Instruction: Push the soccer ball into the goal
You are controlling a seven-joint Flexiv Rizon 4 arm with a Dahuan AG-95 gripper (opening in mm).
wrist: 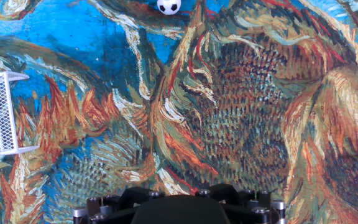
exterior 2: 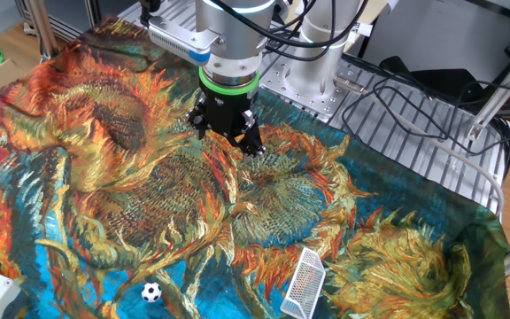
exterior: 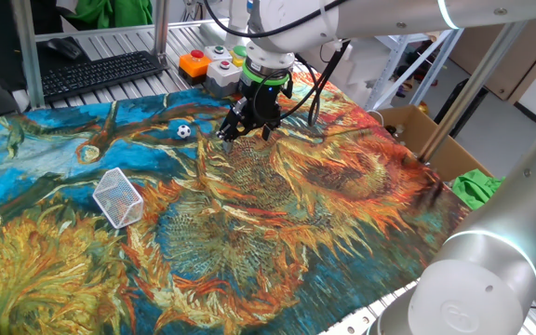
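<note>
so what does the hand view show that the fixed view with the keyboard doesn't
Only the hand view looks straight down on the cloth, showing the goal's open mouth. Only the fixed view with the keyboard shows that keyboard, the button box, the arm and the gripper well above the cloth, apart from the ball. Both show the soccer ball on blue cloth and the goal lying apart from it.

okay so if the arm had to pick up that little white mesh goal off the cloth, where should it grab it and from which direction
Probably from straight above, fingers closing across the long top bar of the goal. It lies free on the painted cloth, with the soccer ball and the gripper well away. The mesh looks flimsy, so grip the frame.
</note>
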